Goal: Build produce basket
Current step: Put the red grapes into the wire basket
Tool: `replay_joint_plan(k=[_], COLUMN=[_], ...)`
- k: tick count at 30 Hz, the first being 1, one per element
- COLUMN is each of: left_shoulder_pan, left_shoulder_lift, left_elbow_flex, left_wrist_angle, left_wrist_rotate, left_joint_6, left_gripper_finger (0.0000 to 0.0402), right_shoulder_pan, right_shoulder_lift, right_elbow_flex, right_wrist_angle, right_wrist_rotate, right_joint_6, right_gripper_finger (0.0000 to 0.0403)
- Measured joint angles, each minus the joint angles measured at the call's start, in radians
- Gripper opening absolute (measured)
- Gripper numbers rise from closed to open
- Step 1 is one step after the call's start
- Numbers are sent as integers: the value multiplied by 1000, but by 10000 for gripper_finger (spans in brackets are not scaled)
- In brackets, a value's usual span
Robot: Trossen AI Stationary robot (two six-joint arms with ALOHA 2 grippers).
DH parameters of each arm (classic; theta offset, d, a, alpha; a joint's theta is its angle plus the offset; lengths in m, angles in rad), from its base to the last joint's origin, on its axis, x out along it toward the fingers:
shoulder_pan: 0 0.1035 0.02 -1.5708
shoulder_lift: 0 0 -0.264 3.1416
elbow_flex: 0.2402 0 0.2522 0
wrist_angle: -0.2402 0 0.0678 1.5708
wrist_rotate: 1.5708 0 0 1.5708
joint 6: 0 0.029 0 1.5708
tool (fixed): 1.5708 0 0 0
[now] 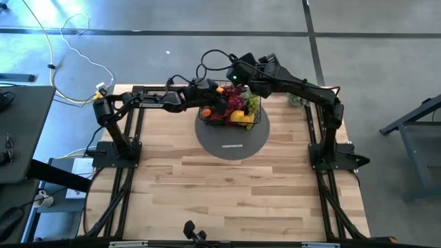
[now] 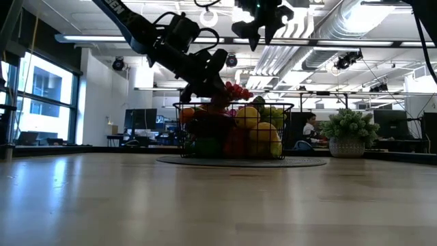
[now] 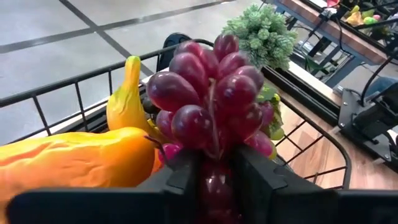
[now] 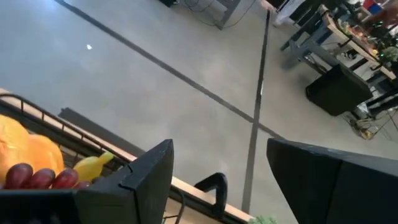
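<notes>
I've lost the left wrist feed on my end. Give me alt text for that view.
The left gripper pinches the stem end of a red-purple grape bunch between its two dark fingers, held over the black wire basket. A yellow squash and an orange fruit lie in the basket beside the grapes, and a grey-green plant stands beyond the rim.

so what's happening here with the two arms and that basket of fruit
The left gripper holds a red grape bunch between its fingers, right over the black wire basket, which is already heaped with toy produce such as a yellow squash and an orange fruit. The basket sits on a grey round disc at the far middle of the table. The right gripper hangs above the basket with its fingers open and empty. A small potted plant stands off to the side.
</notes>
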Motion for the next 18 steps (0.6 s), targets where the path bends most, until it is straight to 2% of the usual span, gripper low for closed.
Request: replay_joint_plan(k=[9, 14, 18], left_shoulder_pan=[0, 0, 7], left_shoulder_lift=[0, 0, 0], left_elbow_flex=[6, 101, 179], left_wrist_angle=[-10, -157, -280], left_wrist_rotate=[4, 1, -6], left_joint_6=[-78, -77, -41], left_gripper_finger=[163, 204, 221], right_shoulder_pan=[-42, -55, -62], right_shoulder_lift=[0, 0, 0], right_elbow_flex=[0, 0, 0], right_wrist_angle=[0, 0, 0], right_wrist_rotate=[-112, -135, -147], right_joint_6=[-102, -147, -164], right_gripper_finger=[240, 240, 240])
